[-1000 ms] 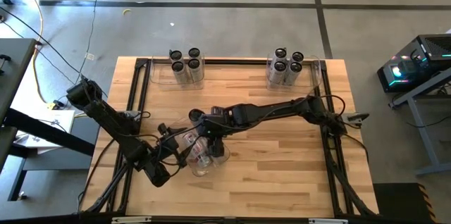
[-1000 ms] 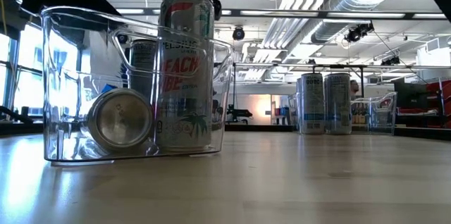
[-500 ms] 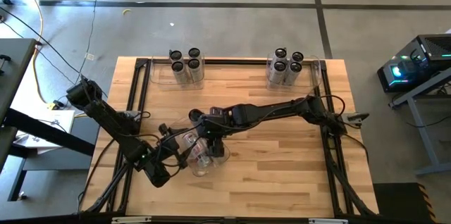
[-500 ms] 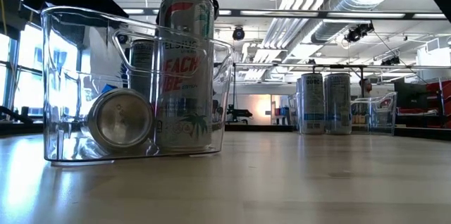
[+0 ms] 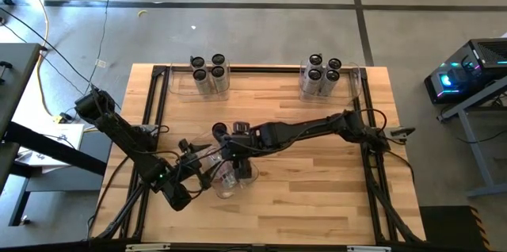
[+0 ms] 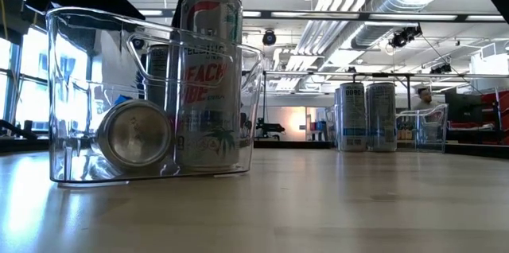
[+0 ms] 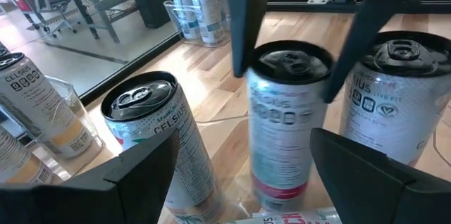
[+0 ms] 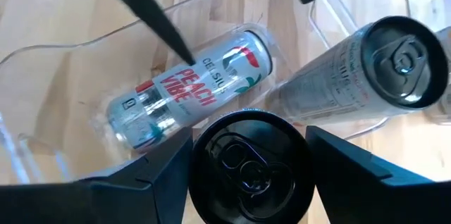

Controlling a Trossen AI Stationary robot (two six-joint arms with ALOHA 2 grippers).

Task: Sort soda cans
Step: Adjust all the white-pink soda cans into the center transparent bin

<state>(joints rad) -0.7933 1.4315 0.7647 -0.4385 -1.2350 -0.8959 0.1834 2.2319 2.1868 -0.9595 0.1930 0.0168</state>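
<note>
The right hand [image 8: 250, 155] has its two dark fingers either side of an upright can [image 8: 250, 164], pressed to its matte black, shiny-rimmed top, so it is clamped on that can. From table level the same can [image 6: 209, 78] stands tall inside a clear plastic bin [image 6: 79, 94], its silver side printed in red and green. Beside it in the bin a second can [image 6: 135, 134] lies on its side, its dull round end facing out (the wrist camera shows the red lettering along its length). The left hand [image 5: 207, 174] hovers just beside the bin above the wooden table [image 5: 317, 196], fingers spread apart and holding nothing. From above two far bins show at the table's back edge, one with four cans [image 5: 210, 70], the other with five cans [image 5: 321, 72], all upright with dark tops.
</note>
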